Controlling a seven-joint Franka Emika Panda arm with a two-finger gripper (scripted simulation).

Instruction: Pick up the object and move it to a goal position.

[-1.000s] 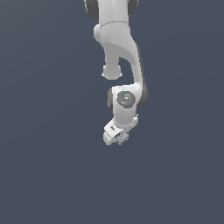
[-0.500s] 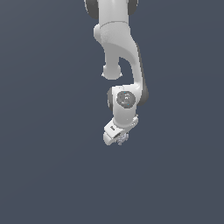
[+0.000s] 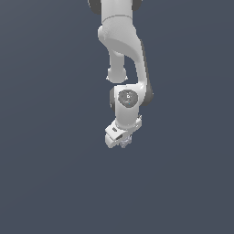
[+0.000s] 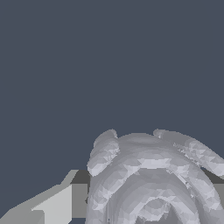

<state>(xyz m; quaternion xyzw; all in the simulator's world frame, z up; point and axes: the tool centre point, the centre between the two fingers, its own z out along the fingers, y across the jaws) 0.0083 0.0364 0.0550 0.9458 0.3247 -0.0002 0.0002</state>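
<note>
The arm (image 3: 122, 50) hung down over the plain grey floor (image 3: 50, 173). Its gripper (image 3: 122, 140) was clamped tight on the object (image 4: 151, 179), a knobbly pale lump wedged between the fingers (image 4: 57, 205).

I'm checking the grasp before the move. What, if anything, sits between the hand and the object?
Nothing visible does. The hand is already at the object; in the wrist view the knobbly lump fills the space beside one finger. No goal marker shows.

plain dark slate-blue backdrop (image 3: 45, 137), even light
</note>
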